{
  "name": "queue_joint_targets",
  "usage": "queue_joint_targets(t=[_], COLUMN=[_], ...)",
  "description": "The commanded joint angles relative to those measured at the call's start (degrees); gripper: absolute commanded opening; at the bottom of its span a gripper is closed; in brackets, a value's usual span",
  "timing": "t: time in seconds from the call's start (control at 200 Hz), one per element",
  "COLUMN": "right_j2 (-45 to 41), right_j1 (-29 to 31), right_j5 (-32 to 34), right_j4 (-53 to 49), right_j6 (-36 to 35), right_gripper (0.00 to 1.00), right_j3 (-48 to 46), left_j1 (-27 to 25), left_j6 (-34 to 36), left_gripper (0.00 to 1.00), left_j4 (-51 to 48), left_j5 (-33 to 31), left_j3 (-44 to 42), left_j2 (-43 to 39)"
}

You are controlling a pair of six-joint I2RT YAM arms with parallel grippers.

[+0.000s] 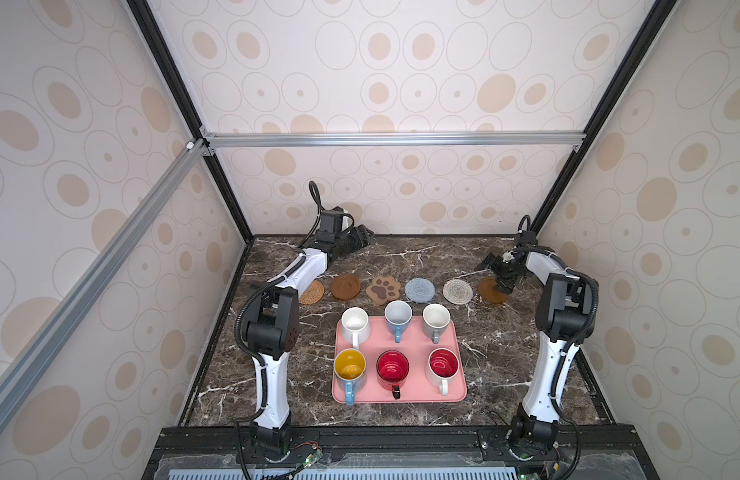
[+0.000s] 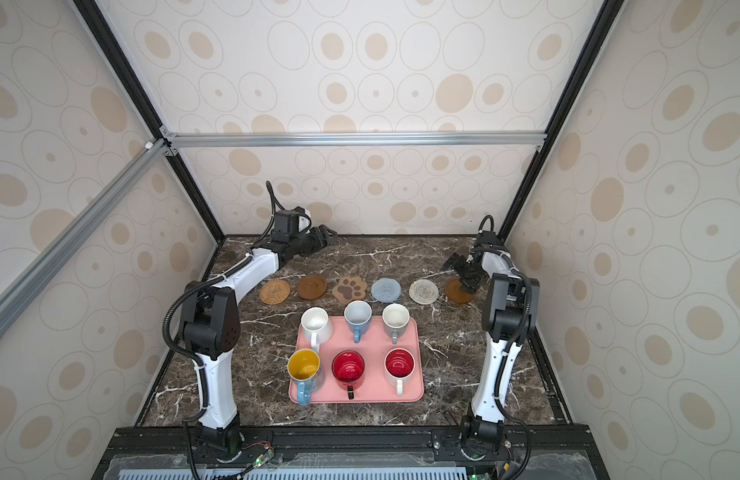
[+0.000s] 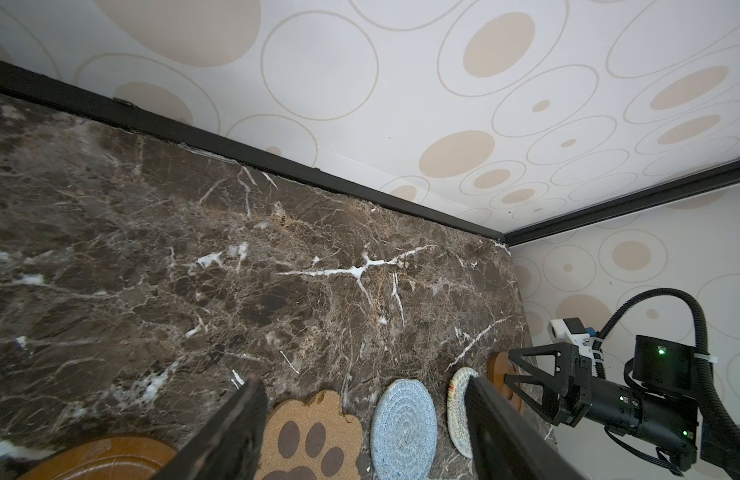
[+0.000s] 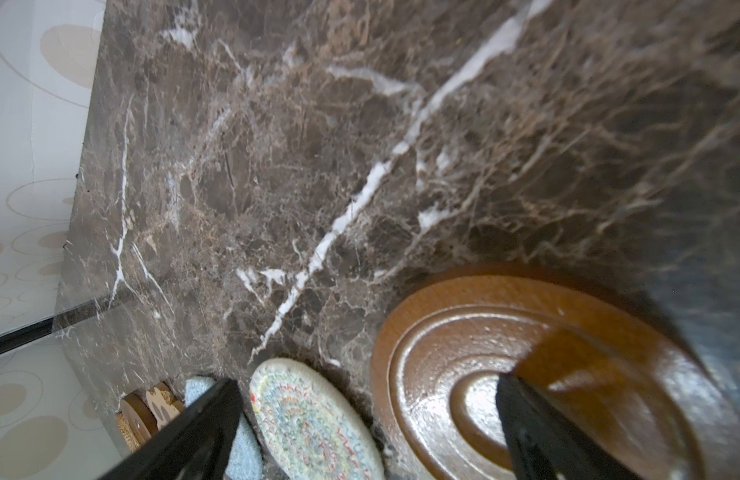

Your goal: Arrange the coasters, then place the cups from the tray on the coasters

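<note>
Six cups on tray, coasters lined up beyond.
Tray [image 1: 416,345] near centre holds all cups [image 1: 392,368]; coasters [image 1: 419,289] in a row just beyond; right gripper [image 1: 493,277] wide open over rightmost wooden coaster [image 1: 489,294]; left gripper [image 1: 367,240] open, empty, far left.

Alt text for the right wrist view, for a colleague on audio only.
The right gripper, jaws open, hangs over a glossy brown wooden coaster on the dark marble table. A cream woven coaster lies beside it, apart.
</note>
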Motion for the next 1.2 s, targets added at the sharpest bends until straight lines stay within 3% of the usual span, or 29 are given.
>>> queue_joint_targets(t=[0.0, 1.196], right_j2=[1.72, 0.19], right_j1=[-0.51, -1.37], right_j5=[2.81, 3.32], right_j4=[-1.5, -2.58], right_j6=[-1.03, -2.56], right_gripper=[1.0, 1.0], right_j3=[-0.67, -1.05], left_j1=[0.33, 0.38], left_j6=[-0.01, -0.45], left_gripper=[0.76, 0.77], left_j4=[0.16, 1.71], left_j5=[-0.21, -0.67], left_j3=[0.25, -2.16], left_j2=[-3.18, -5.19])
